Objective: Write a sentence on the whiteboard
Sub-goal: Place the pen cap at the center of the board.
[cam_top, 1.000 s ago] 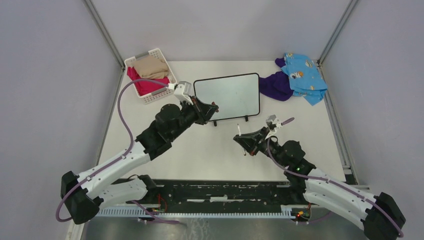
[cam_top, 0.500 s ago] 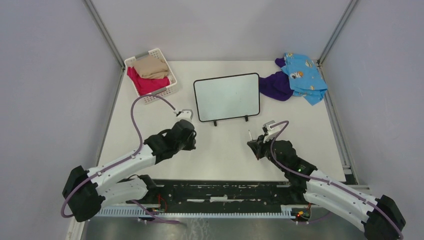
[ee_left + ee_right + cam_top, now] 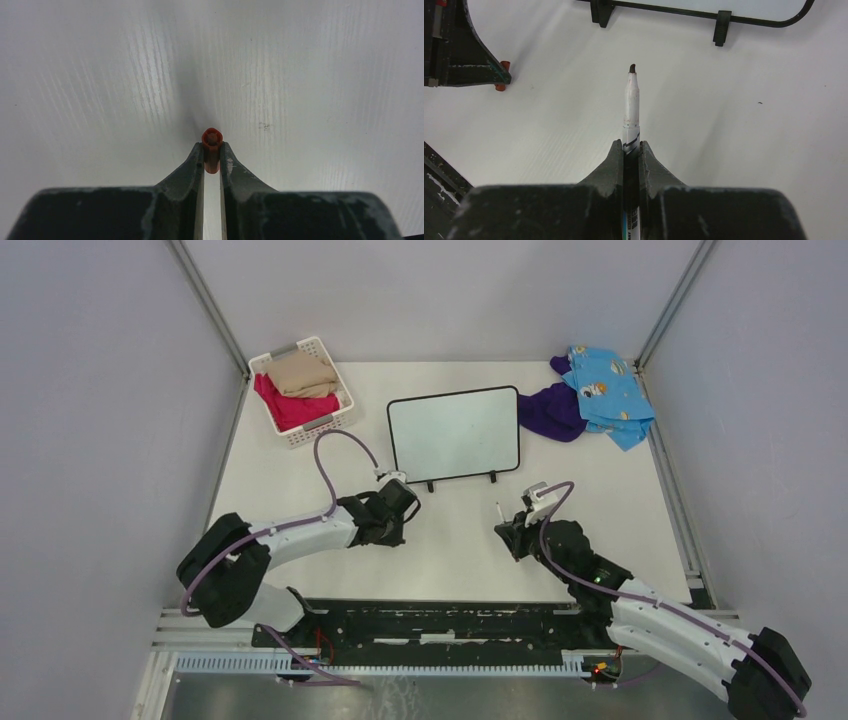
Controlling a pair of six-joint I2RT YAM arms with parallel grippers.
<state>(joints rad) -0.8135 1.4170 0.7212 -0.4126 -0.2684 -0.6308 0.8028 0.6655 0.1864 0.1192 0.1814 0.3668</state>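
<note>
Meanwhile, the right pincer (image 3: 631,148) clamps an uncapped marker (image 3: 631,107), tip aimed at the whiteboard (image 3: 455,433) propped at the desk's (image 3: 600,502) far middle, seemingly ready to write, while the left pincer (image 3: 212,150) pinches a small red cap (image 3: 212,138) aside.

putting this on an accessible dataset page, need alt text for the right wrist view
The right end effector grips an uncapped white marker, its dark tip aimed at the footed lower edge of the whiteboard. At upper left, the left end effector pinches a red cap.
</note>
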